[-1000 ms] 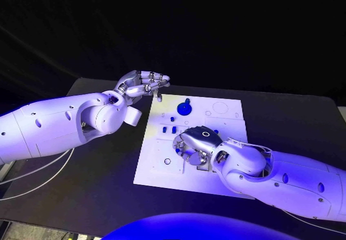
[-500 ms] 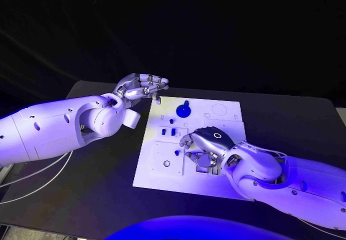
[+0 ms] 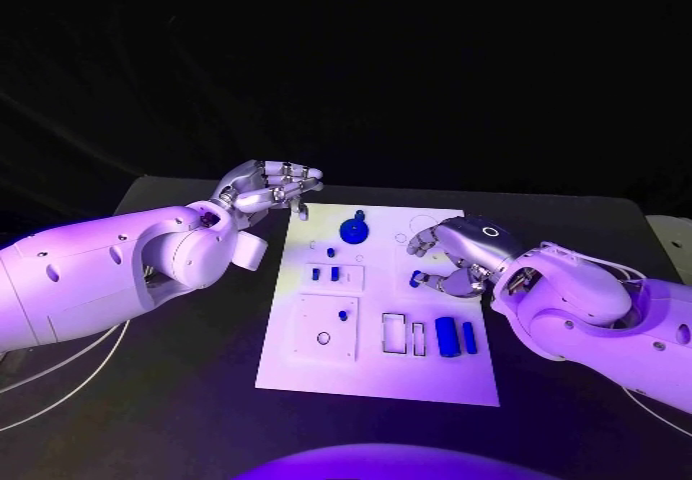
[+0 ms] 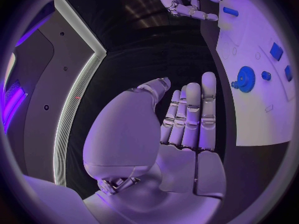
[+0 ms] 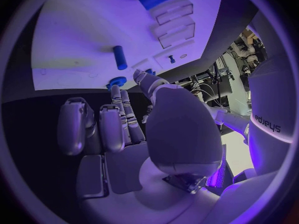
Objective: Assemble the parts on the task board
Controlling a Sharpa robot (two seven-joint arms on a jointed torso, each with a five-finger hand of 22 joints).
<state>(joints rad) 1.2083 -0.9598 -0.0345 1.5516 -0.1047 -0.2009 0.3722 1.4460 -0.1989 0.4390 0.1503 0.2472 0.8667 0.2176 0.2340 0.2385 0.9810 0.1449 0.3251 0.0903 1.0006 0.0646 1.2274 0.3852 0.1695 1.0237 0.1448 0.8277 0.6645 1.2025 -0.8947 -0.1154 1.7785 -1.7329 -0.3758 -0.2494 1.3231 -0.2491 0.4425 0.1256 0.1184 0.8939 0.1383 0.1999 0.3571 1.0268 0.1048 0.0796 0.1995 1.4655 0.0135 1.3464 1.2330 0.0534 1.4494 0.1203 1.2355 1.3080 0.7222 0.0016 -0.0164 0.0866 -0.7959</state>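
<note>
Hovering over the task board's (image 3: 378, 385) right edge, right hand (image 3: 450, 256) with fingers curled, a small blue part (image 3: 415, 279) at its fingertips, grip uncertain. Poised beyond the board's far-left corner, left hand (image 3: 268, 186), curled, holding nothing.

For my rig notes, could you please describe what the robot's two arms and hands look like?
Both arms are smooth white rounded shells with small dark dots. The left arm has thin pale cables trailing beneath it. The right arm has a thin cable looping near the wrist. The left hand and right hand are silver and jointed; the right one bears a small ring mark on its back.
</note>
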